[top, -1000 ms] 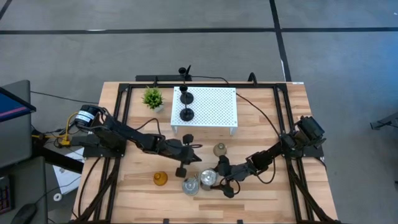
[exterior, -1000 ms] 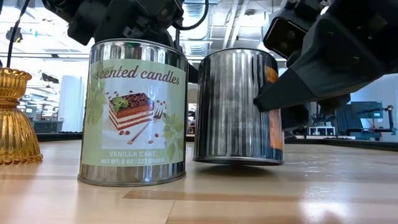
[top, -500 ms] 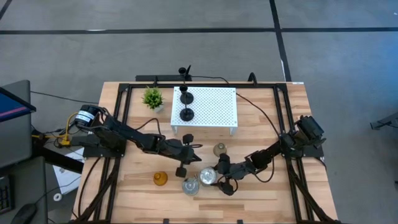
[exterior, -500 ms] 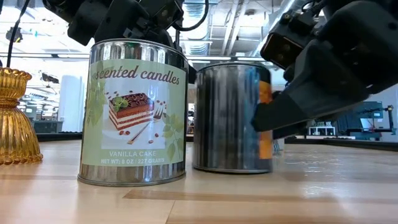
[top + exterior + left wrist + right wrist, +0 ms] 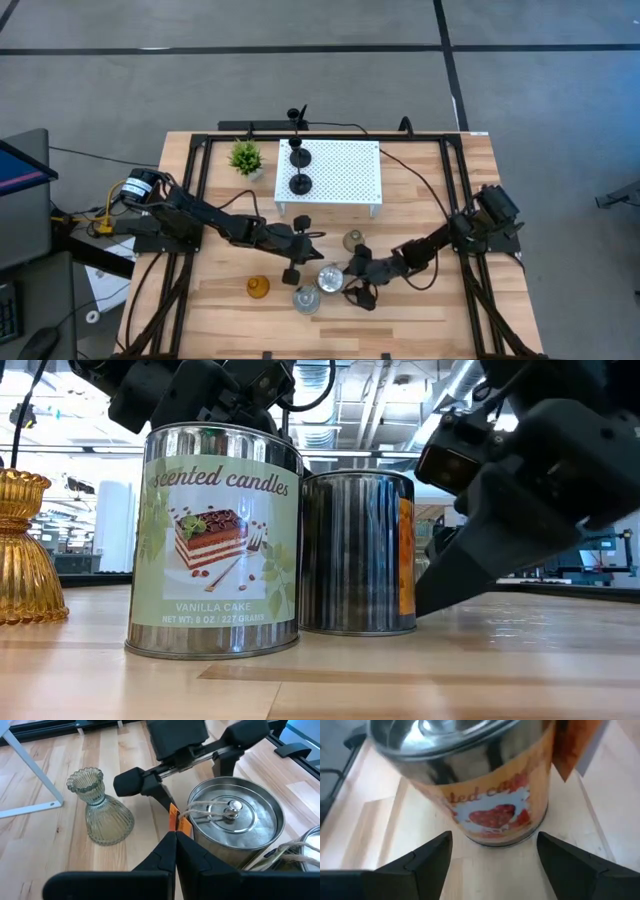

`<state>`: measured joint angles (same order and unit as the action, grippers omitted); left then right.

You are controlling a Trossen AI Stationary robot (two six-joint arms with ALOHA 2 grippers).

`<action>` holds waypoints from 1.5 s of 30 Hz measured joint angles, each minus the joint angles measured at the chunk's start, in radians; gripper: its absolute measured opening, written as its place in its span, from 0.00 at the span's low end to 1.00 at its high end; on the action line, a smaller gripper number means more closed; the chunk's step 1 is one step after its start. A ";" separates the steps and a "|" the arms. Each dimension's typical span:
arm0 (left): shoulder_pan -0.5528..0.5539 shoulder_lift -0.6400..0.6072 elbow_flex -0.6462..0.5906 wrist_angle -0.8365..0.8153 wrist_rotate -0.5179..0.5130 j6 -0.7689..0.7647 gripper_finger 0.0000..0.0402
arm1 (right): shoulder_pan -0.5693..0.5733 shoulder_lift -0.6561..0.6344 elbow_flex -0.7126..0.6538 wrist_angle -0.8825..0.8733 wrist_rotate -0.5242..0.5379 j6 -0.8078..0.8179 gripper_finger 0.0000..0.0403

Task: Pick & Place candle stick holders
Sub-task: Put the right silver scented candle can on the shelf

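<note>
Two metal candle tins stand on the table: a vanilla-cake one (image 5: 307, 298) near the front and an orange-labelled one (image 5: 330, 280) just behind it. My right gripper (image 5: 352, 283) is open and empty, its fingertips close to the orange-labelled tin's (image 5: 485, 795) lower wall. My left gripper (image 5: 290, 272) hangs shut and empty above the table, left of the tins. An amber holder (image 5: 258, 288) and a greyish-olive bell-shaped holder (image 5: 100, 807) stand on their bases. Two black sticks (image 5: 299, 167) stand on the white stand. My right gripper comes at the orange-labelled tin slanting down from the table's right. One fingertip (image 5: 428, 600) lies close to the wall near the tin's base (image 5: 400, 622); I cannot tell whether it touches. The tin stands upright on the table.
The white perforated stand (image 5: 345, 172) fills the far middle, with a small green potted plant (image 5: 245, 157) to its left. Black frame rails (image 5: 195, 200) run along the table's left and right sides. Bare wood lies at the near right (image 5: 440, 320).
My right gripper has tipped its fingers downward along the orange-labelled tin, from mid-height to near its base. The tin has slid a little toward the table's left and far side and turned, so less of its orange label shows in the low view.
</note>
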<state>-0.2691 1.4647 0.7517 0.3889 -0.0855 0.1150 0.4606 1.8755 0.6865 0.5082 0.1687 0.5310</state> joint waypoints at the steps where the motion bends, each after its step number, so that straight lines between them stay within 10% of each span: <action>1: 0.000 0.000 0.000 0.000 0.000 0.000 0.01 | -0.001 -0.008 0.001 -0.019 -0.015 0.019 0.70; 22: 0.000 0.000 0.000 -0.008 0.000 0.012 0.01 | 0.005 -0.446 -0.003 -0.324 0.038 0.103 0.70; 31: 0.000 -0.032 0.000 -0.013 0.000 0.014 0.01 | -0.055 -0.454 0.028 -0.260 -0.034 0.198 0.70; 45: -0.043 -0.112 0.000 -0.109 0.000 0.011 0.01 | -0.077 -0.311 0.422 -0.826 -0.013 0.197 0.57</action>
<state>-0.3120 1.3527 0.7517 0.2795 -0.0852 0.1265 0.3835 1.5641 1.1082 -0.3182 0.1552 0.7276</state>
